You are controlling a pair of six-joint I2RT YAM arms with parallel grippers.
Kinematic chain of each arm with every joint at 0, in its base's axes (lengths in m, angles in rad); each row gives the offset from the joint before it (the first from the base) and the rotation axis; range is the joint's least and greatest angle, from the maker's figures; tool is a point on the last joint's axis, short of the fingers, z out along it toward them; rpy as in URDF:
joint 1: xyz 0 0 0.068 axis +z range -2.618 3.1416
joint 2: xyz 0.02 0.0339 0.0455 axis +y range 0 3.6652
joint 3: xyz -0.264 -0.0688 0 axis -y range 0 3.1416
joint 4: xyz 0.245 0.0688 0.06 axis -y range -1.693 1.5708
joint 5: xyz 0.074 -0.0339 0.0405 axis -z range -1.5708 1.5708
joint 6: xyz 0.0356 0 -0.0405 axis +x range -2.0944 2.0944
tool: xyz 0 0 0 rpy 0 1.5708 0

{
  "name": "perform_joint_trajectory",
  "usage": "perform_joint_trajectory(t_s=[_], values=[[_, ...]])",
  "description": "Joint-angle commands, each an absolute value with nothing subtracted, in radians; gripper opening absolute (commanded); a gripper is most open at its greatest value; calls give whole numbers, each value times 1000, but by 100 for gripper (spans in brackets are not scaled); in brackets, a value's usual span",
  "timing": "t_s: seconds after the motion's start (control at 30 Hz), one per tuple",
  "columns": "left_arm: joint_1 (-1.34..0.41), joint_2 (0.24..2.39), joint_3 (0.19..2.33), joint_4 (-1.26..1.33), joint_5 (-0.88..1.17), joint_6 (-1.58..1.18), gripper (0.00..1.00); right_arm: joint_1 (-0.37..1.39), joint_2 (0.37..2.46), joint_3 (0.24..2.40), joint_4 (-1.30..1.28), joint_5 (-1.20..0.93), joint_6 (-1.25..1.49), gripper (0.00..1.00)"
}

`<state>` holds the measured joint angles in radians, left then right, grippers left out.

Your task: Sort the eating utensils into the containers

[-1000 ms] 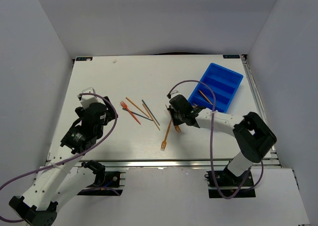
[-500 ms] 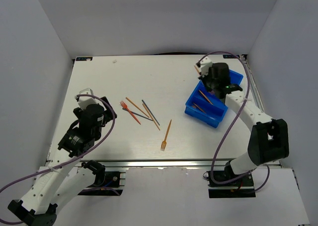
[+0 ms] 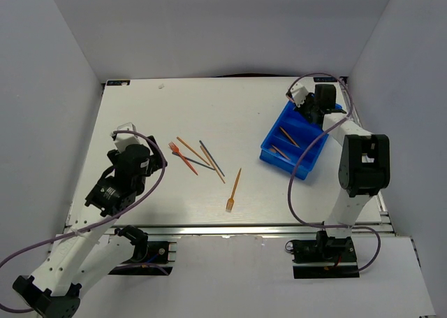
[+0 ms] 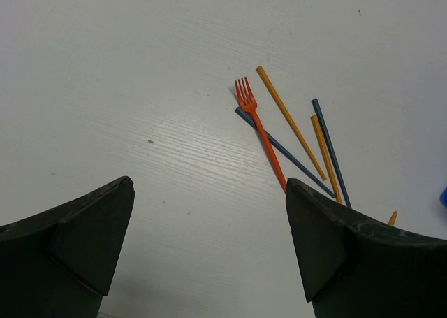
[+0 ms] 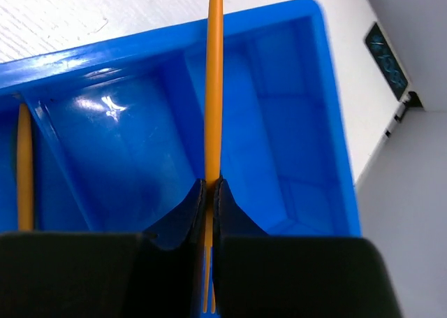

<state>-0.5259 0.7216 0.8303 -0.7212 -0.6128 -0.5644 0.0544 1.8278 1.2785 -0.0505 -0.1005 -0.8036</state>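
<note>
My right gripper [image 5: 211, 184] is shut on an orange fork [image 5: 214, 87], tines at the jaws and handle pointing out over the blue tray [image 5: 328, 122]. From above, that gripper [image 3: 312, 106] hovers at the far end of the tray [image 3: 285, 165], which holds two orange sticks [image 3: 288, 137]. A red fork [image 4: 262, 129], orange sticks [image 4: 290, 121] and dark blue sticks [image 4: 283, 152] lie in a loose fan on the table. A lone orange fork [image 3: 234, 190] lies nearer the front. My left gripper [image 4: 208, 192] stands wide open above bare table, left of the fan.
The table's right edge and a grey side wall run just beyond the tray's far corner [image 5: 391, 59]. One orange stick [image 5: 24, 168] lies in the tray compartment left of the held fork. Purple cables [image 3: 300, 185] loop off both arms.
My right arm swung from the middle of the table to the tray's far end, carrying the orange fork. The tray stayed where it was. The left arm barely moved.
</note>
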Motion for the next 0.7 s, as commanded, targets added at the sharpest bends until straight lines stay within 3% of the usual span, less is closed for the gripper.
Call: perform_joint_trajectory(t_s=[0.0, 0.17, 0.23, 0.37, 0.4, 0.43, 0.47, 0.53, 0.57, 0.67], values=[[-528, 718, 827, -707, -603, -552, 98, 52, 1859, 1284, 35, -127, -867, 0], [-529, 710, 825, -704, -607, -555, 98, 34, 1849, 1243, 55, -147, -845, 0], [-529, 716, 827, -704, -604, -554, 98, 32, 1836, 1244, 35, -155, -833, 17], [-529, 712, 825, -707, -609, -555, 98, 29, 1809, 1235, 2, -179, -824, 22], [-529, 709, 827, -706, -611, -555, 98, 29, 1804, 1235, -32, -179, -824, 27], [-529, 707, 824, -706, -611, -557, 98, 29, 1792, 1236, -47, -183, -818, 39], [-529, 707, 824, -706, -609, -557, 98, 28, 1778, 1236, -48, -190, -818, 41], [-529, 710, 824, -706, -609, -557, 98, 26, 1747, 1233, -43, -201, -773, 62], [-529, 712, 825, -706, -609, -557, 98, 26, 1709, 1238, -46, -228, -755, 89], [-529, 722, 827, -707, -609, -557, 98, 49, 1610, 1267, -67, -245, -645, 89]])
